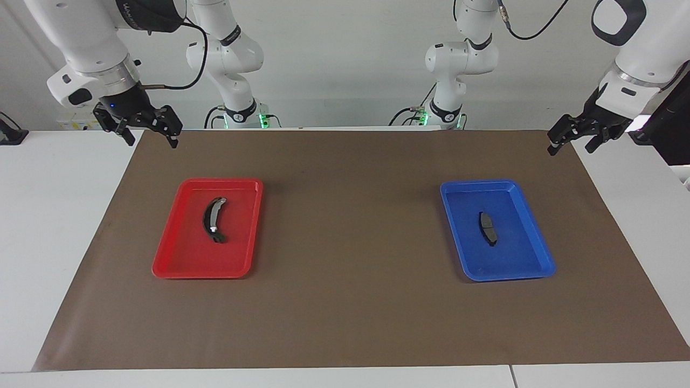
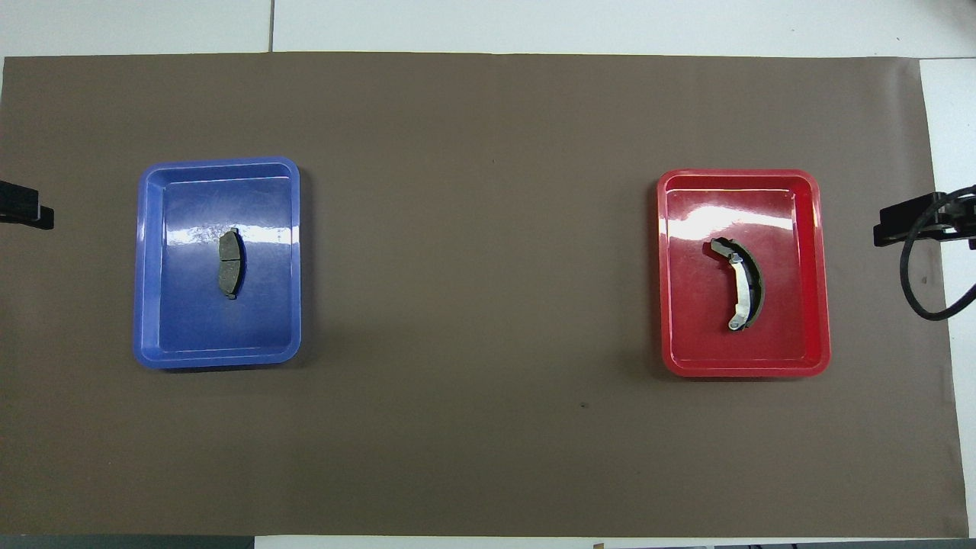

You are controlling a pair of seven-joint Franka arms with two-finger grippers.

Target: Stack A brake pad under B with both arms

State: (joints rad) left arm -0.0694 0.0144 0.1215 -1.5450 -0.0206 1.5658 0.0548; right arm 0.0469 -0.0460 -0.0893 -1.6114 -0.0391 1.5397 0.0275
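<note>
The white jointed left arm (image 1: 636, 59) reaches down from above, its wrist bent so that the black two-finger left gripper (image 1: 571, 141) hangs raised in the air with its jaws apart and nothing between them. The white jointed right arm (image 1: 86, 48) mirrors it, and the black two-finger right gripper (image 1: 151, 137) also hangs raised, jaws spread wide and empty, fingertips pointing downward

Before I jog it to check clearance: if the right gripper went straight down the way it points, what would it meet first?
Probably the brown mat's side edge; the open right gripper hangs over that edge, clear of the red tray, though depth is uncertain.
</note>
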